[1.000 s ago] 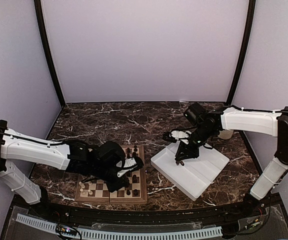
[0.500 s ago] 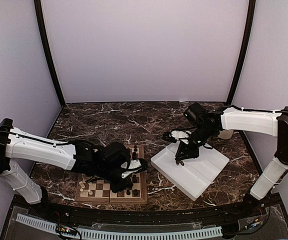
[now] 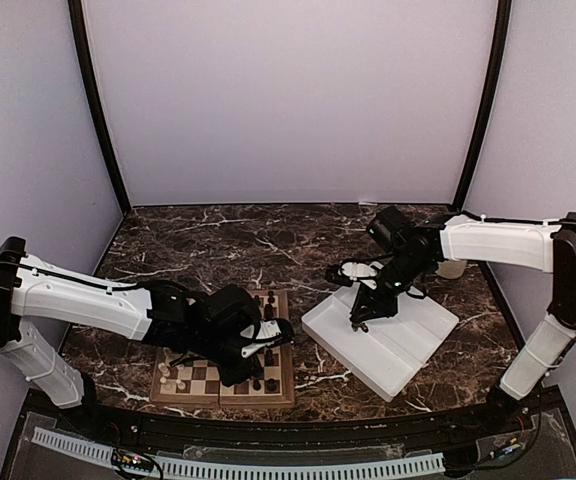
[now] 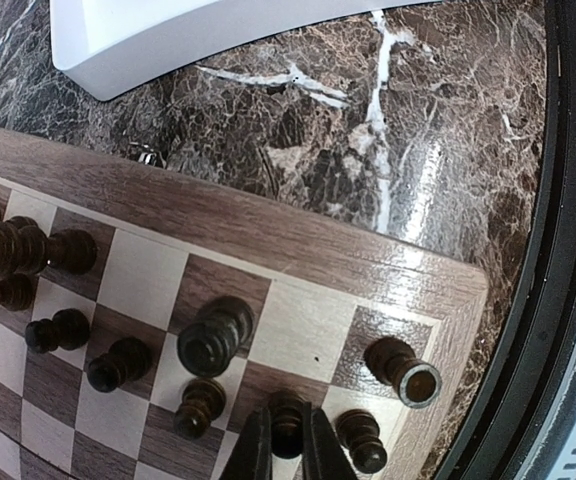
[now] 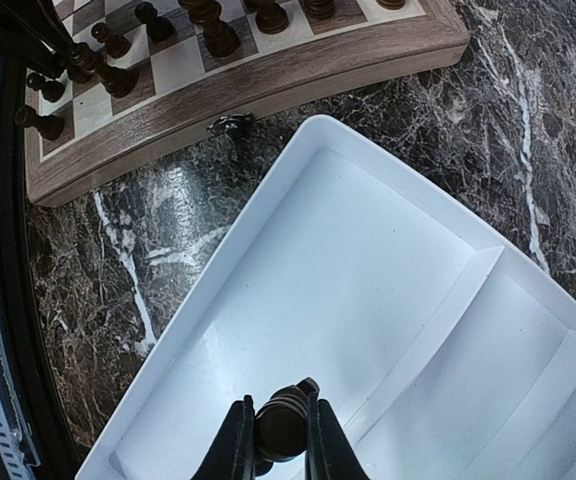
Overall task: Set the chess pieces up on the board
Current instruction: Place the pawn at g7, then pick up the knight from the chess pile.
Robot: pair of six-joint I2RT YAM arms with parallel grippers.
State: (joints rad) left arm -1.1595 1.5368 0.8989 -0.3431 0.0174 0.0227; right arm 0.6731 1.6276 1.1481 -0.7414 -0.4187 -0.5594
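Tabletop [image 3: 218,250] bears one white tray [image 3: 408,350] and, left of it, one board [image 3: 208,378]. Of two grippers, the left gripper [image 4: 286,455] pinches one dark chessman [image 4: 286,415] near the board's right edge, and the right gripper [image 5: 280,440] clamps one dark piece [image 5: 283,418] over the tray. Roughly ten dark chess pieces [image 4: 213,335] stand on the board. Since a second ago the left arm has shifted only slightly rightward, while the right is unchanged.

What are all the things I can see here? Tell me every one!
board: one, brown and cream, left on the table.
dark pieces: many, dark brown, on the board's right part.
cream pieces: a few, cream, board's near-left corner.
tray: one, white, right of the board.
table: one, dark marble, under everything.
left gripper: one, black, shut on the standing piece on the board.
right gripper: one, black, shut on the held piece over the tray.
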